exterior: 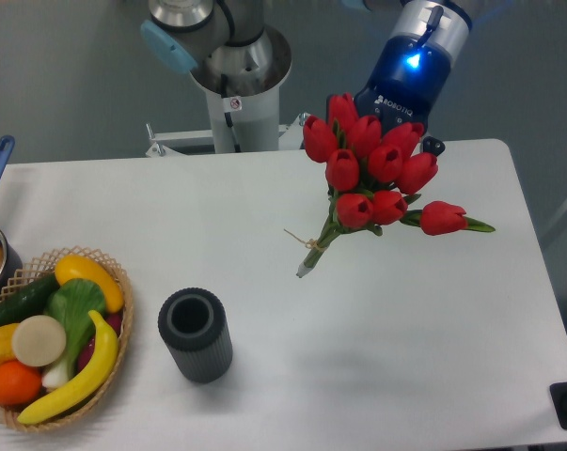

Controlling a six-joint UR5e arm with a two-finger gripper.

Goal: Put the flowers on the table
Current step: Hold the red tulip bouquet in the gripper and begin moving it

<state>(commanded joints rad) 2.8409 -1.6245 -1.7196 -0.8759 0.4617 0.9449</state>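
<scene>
White table (377, 376) lay bare at five o'clock; the gripper (396, 108), jaws hidden behind blooms, probably pinched the tulips (372, 169): lower stems first, then release.

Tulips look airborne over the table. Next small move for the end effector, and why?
Probably a short straight descent. The flowers hang tilted from the end effector, stem tips seemingly above the table, with a faint shadow lower down. The patch beneath looks bare; the dark cylinder and basket sit well off to the side. Release only after the stems touch.
</scene>
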